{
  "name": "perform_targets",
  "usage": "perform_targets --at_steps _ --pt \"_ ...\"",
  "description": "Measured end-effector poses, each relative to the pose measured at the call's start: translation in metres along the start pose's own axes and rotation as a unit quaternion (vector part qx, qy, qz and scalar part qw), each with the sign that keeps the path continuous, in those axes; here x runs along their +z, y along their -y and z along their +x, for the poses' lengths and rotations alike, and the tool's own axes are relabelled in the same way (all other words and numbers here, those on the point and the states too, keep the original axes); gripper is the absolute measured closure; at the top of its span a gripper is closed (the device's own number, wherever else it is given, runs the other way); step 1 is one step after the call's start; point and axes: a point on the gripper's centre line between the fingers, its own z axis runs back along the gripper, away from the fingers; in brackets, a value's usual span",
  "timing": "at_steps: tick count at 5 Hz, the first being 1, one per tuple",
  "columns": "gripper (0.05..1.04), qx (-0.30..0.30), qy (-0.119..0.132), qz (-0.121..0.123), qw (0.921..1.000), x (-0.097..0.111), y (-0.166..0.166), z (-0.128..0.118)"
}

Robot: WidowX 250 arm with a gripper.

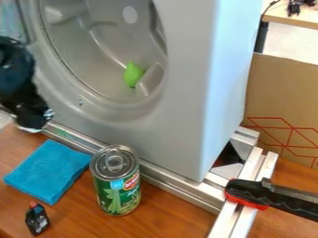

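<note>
The gripper [32, 118] hangs at the left edge, in front of the grey washing machine [186, 93] and above the metal rail at its foot. Whether it holds anything I cannot tell. Below and to its right, a folded blue cloth [48, 170] lies flat on the wooden surface. A green can [116, 186] with a pull-tab lid stands upright beside the cloth. Nearer the front left is a small black bottle [37, 218] with a red cap. Inside the machine's round drum, low on the right, sits a green object [133, 74].
Metal rails [186, 191] run along the machine's base and meet others at the right. A black and red clamp handle [267, 194] extends over them from the right edge. Behind stands a cardboard box [282, 102], with a light table [298, 18] farther back.
</note>
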Motion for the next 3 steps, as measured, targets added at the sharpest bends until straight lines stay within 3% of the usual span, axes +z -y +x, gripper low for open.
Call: perform_targets --at_steps 1,2,3 --pt "0.489 0.041 -0.004 0.016 0.999 0.01 -0.007 -0.044" --pt "0.489 0.027 0.014 0.007 0.9995 -0.002 -0.008 -0.071" --pt "0.489 0.019 0.044 -0.013 0.9988 -0.029 -0.018 -0.091"
